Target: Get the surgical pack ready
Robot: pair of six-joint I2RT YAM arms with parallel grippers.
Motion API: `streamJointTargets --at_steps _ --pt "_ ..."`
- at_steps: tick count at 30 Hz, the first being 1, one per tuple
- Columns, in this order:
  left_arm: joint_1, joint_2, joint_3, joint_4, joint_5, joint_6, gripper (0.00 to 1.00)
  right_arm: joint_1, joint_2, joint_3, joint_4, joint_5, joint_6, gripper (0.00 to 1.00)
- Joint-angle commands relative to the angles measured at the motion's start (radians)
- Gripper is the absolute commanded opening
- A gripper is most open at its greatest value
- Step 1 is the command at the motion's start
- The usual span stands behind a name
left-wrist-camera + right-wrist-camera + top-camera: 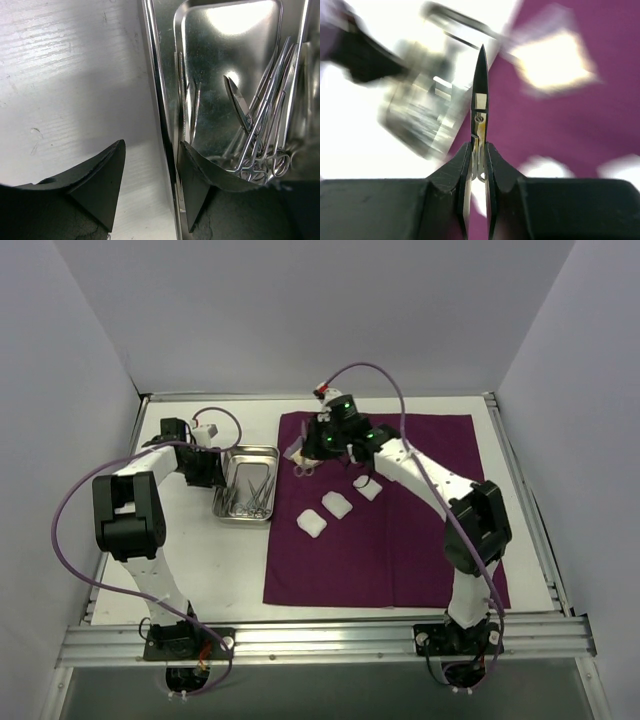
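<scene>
1. Over the far-left corner of the purple cloth point(400, 540), top view: the right gripper point(306, 464) hangs with a pair of scissors point(302, 469) in it. Three gauze pads point(337, 504) lie in a diagonal row on the cloth just near of it. The steel tray point(247, 485) sits on the table left of the cloth, with the left gripper point(212, 476) at its left rim.
2. Left wrist view: the jaws stand about half open astride the tray's left rim point(161, 100), one finger over the bare table point(60, 75) and the other inside the tray. Nothing is pinched. The remaining instruments point(265, 130) lie some along the left side and some at the right of the tray.
3. Right wrist view: the fingers point(454, 172) are closed tight on the scissors, blades pointing straight ahead. The background is smeared.
4. Judgement: the step in hand is moving an instrument from tray to cloth. The next move calls for lowering the scissors flat onto bare cloth clear of the pads, then releasing them.
</scene>
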Motion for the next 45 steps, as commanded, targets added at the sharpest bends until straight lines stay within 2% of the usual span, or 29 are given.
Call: streamJointTargets --at_steps 1,6,10,12,17,21,37,40,45 --pt "0.004 -0.023 0.018 0.026 0.001 -0.003 0.56 0.097 0.081 0.085 0.250 0.093 0.374 0.00" --pt "0.004 -0.019 0.018 0.025 -0.002 -0.002 0.56 0.193 0.263 0.252 0.224 0.135 0.502 0.00" --pt "0.004 -0.016 0.022 0.023 -0.003 -0.002 0.56 0.223 0.385 0.406 0.172 0.142 0.565 0.00" --pt "0.004 -0.016 0.019 0.023 -0.003 -0.002 0.56 0.224 0.434 0.429 0.164 0.132 0.594 0.00" --pt "0.004 -0.014 0.018 0.025 -0.008 0.001 0.57 0.238 0.472 0.437 0.152 0.144 0.609 0.00" --pt "0.004 -0.008 0.022 0.023 -0.006 0.001 0.56 0.255 0.488 0.440 0.075 0.154 0.609 0.00" --pt "0.003 0.001 0.024 0.025 -0.011 0.001 0.57 0.286 0.498 0.388 0.019 0.119 0.643 0.00" --pt "0.004 0.004 0.025 0.023 -0.011 0.000 0.56 0.284 0.515 0.395 0.019 0.108 0.650 0.02" --pt "0.004 0.001 0.022 0.026 -0.012 0.001 0.56 0.289 0.531 0.421 -0.009 0.110 0.635 0.15"
